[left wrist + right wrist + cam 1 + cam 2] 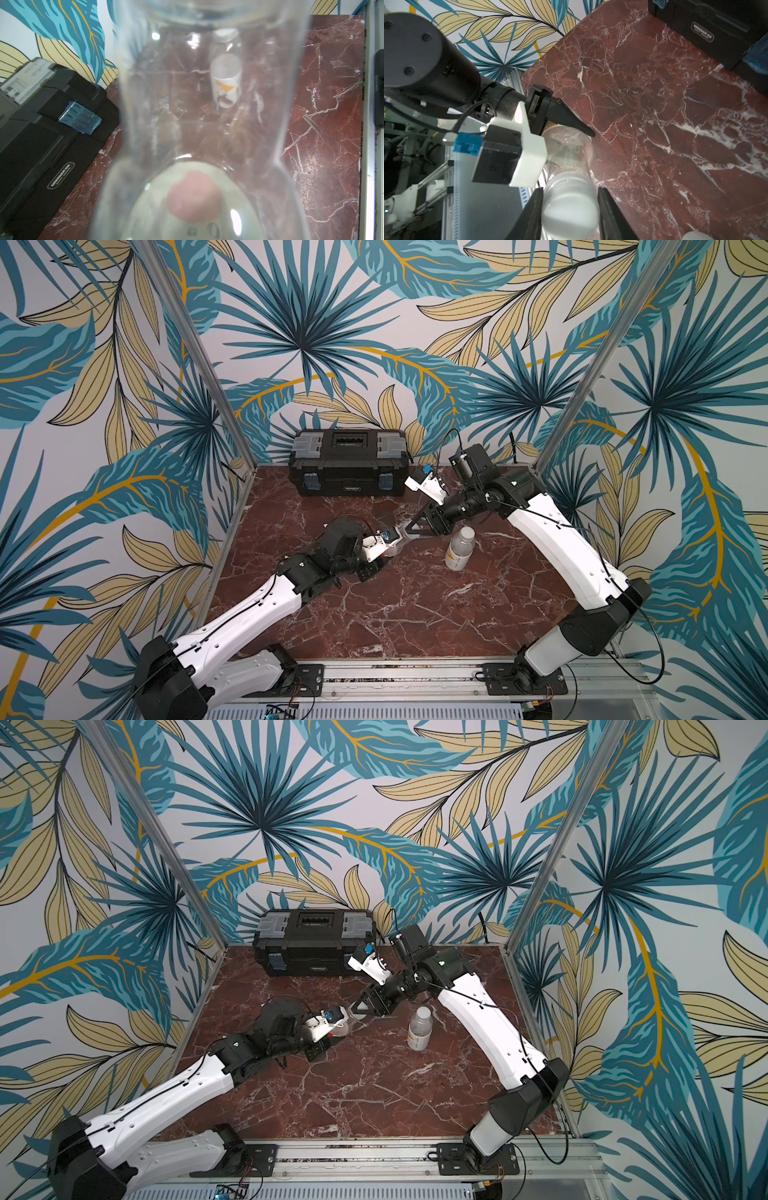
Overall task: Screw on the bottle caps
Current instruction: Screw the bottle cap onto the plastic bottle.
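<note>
At table centre: left gripper clamped round bottle.
Right gripper: pinching cap at neck.
Technique: keep axes aligned, twist gently.

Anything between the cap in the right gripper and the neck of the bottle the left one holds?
Nothing visible. The right gripper clamps the white cap right at the neck of the clear bottle, no gap showing. The second bottle, capped, stands off to the side.

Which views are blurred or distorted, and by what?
Left wrist view: the clear plastic bottle with a red-marked white label fills the frame, unfocused and glary, warping the capped yellow-labelled bottle behind it; right wrist view: the round white plastic cap is blurred; top views: sharp.
</note>
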You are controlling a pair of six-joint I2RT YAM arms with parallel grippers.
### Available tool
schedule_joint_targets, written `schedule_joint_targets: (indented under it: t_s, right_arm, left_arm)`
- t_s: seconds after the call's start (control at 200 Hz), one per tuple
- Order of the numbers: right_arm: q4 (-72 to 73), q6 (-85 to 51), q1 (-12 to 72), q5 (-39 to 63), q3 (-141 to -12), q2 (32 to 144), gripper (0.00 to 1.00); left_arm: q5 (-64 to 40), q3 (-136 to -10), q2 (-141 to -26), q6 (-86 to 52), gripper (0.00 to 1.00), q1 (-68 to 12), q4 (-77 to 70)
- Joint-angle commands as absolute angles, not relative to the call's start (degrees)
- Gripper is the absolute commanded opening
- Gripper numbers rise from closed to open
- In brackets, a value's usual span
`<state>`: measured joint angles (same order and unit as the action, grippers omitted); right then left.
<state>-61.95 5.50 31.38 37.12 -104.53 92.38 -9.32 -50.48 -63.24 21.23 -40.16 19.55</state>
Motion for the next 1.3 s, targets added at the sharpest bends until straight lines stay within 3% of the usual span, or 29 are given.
schedule_joint_targets:
  t_s: [0.0,0.511,0.816,0.997,1.092,1.292]
  right_arm:
    - [-63.6,-8.0,32.2,38.6,-101.9,94.5,0.00]
    - [-49.6,-35.6,32.2,38.6,-94.3,94.9,0.00]
    - [-43.8,-38.6,32.0,36.8,-94.8,95.4,0.02]
    - [-43.8,-34.2,31.1,31.7,-96.2,93.2,0.18]
    - [-43.1,-31.9,30.0,29.3,-96.4,92.1,0.34]
    - [-43.6,-28.9,27.6,28.9,-98.1,91.4,0.47]
  left_arm:
    - [-7.2,-51.1,-59.7,20.8,0.26,-40.1,7.6]
    - [-2.4,-51.6,-61.3,21.8,0.26,-40.1,7.9]
    - [-2.3,-51.2,-61.5,21.9,0.26,-40.1,8.3]
    - [-3.2,-50.9,-61.8,21.7,0.26,-40.2,9.1]
    - [-4.0,-50.4,-62.0,21.6,0.26,-40.1,9.2]
    - [-5.5,-50.5,-62.6,21.5,0.26,-40.2,10.0]
